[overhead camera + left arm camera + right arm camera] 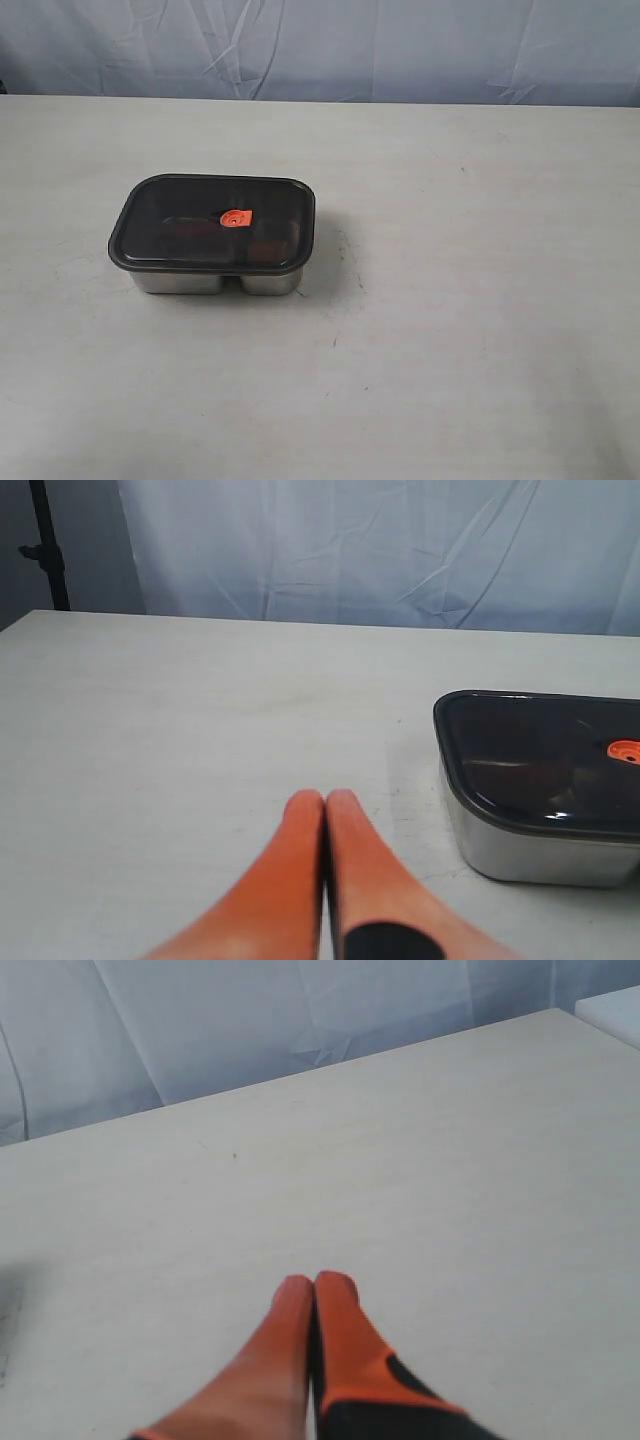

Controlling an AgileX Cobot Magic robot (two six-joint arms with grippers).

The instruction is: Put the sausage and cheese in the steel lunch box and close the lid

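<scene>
You look all but finished: the lid point(212, 220) sits flat over the steel lunch box point(180, 282) on the table point(480, 330), left of centre in the exterior view. A dim reddish shape under the smoky plastic is probably the sausage point(268, 244) — the cheese you cannot make out. The left gripper point(325, 798) and right gripper point(314, 1282) have their fingers pressed together on nothing, clear of the box — at most, check the lid's seal.

We are holding our right gripper point(314, 1285) with its orange fingers point(337, 1322) pressed together over the pale surface point(450, 1160), a wrinkled backdrop point(250, 1020) hanging beyond.
</scene>
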